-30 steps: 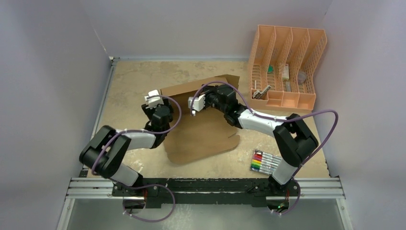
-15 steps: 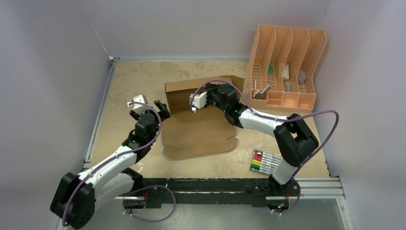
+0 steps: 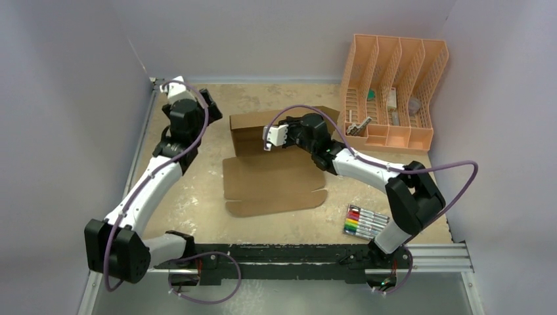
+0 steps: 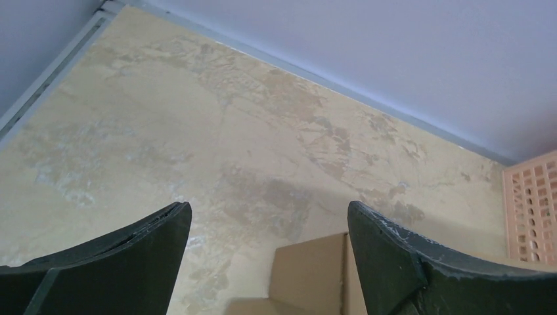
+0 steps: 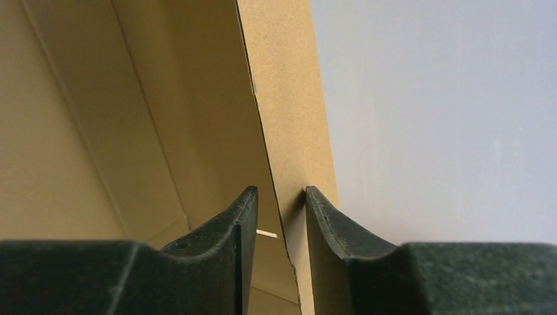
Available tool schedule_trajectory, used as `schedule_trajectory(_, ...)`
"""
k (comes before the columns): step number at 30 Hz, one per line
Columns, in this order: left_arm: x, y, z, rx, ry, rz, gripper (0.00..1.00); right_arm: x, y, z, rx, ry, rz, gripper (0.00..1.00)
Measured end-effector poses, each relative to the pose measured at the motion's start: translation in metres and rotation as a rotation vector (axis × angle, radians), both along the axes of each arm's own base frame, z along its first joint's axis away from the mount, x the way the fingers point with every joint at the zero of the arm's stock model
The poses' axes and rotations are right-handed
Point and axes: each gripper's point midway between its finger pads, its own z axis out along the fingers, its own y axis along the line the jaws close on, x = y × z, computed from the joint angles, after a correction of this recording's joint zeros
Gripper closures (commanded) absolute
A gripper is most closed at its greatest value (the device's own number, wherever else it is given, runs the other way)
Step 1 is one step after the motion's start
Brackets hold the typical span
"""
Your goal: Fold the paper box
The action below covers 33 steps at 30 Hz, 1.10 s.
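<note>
Tabletop [image 3: 197,197] of tan, mottled finish with paler worn patches, boxed in by plain lavender-grey walls [image 3: 276,39] on the left, back and right. Metal strip along its left edge, aluminium rail [image 3: 295,256] across the near edge by the arm bases.

Paper box [image 3: 269,187] at mid-table: brown corrugated sheet, near panel flat on the surface, far part raised as an upright wall with a short side turned in.

Right gripper [image 5: 281,197] at that wall's top edge, fingers [image 5: 230,226] a little apart, one on each side of the cardboard, with a thin gap on the inner side.

Left gripper [image 4: 269,216] up near the far-left corner, well apart from the box, fingers spread wide on nothing.

Peach slotted organizer [image 3: 394,92] at far right, just beside the box's raised end. Pack of coloured markers [image 3: 364,222] near the right arm's base.
</note>
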Motion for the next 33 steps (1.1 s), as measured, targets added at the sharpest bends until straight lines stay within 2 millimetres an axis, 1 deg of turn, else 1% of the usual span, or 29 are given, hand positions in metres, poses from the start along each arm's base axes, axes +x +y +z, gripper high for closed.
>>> schedule_trajectory(1,0.006,-0.004,0.005,0.012,0.011,-0.020,0.12,-0.001,-0.001,0.001,0.008,0.015,-0.006,0.56)
schedule_trajectory(2,0.011,-0.007,0.009,0.021,0.019,-0.037,0.12,-0.002,-0.001,0.002,0.015,0.028,-0.011,0.22)
schedule_trajectory(3,0.017,-0.012,0.013,0.031,0.027,-0.057,0.12,-0.004,-0.002,0.003,0.024,0.049,-0.018,0.04)
schedule_trajectory(4,0.023,-0.015,0.018,0.040,0.034,-0.075,0.12,-0.006,-0.004,0.003,0.035,0.078,-0.029,0.01)
schedule_trajectory(9,0.047,-0.028,0.031,0.083,0.064,-0.136,0.12,-0.008,-0.015,0.004,0.042,0.183,-0.070,0.01)
schedule_trajectory(13,0.059,-0.035,0.028,0.125,0.113,-0.181,0.11,-0.013,-0.025,0.006,0.065,0.236,-0.107,0.01)
schedule_trajectory(15,0.064,-0.037,0.027,0.154,0.133,-0.200,0.10,-0.016,-0.033,0.014,0.096,0.254,-0.127,0.01)
schedule_trajectory(17,0.068,-0.039,0.026,0.176,0.150,-0.217,0.10,-0.017,-0.045,0.033,0.163,0.255,-0.166,0.01)
schedule_trajectory(18,0.070,-0.040,0.027,0.187,0.159,-0.227,0.10,-0.016,-0.055,0.047,0.213,0.248,-0.197,0.01)
schedule_trajectory(22,0.077,-0.048,0.030,0.205,0.164,-0.277,0.10,-0.009,-0.101,0.097,0.427,0.196,-0.395,0.01)
schedule_trajectory(25,0.078,-0.054,0.025,0.203,0.181,-0.313,0.10,-0.001,-0.129,0.113,0.546,0.212,-0.515,0.01)
schedule_trajectory(27,0.078,-0.056,0.016,0.201,0.210,-0.324,0.10,0.008,-0.146,0.114,0.598,0.243,-0.596,0.01)
schedule_trajectory(29,0.076,-0.056,0.005,0.190,0.243,-0.329,0.11,0.020,-0.165,0.108,0.640,0.279,-0.678,0.01)
schedule_trajectory(30,0.076,-0.055,0.002,0.181,0.252,-0.329,0.12,0.024,-0.171,0.103,0.650,0.293,-0.705,0.01)
schedule_trajectory(33,0.074,-0.047,-0.009,0.124,0.293,-0.320,0.14,0.034,-0.190,0.074,0.663,0.367,-0.790,0.01)
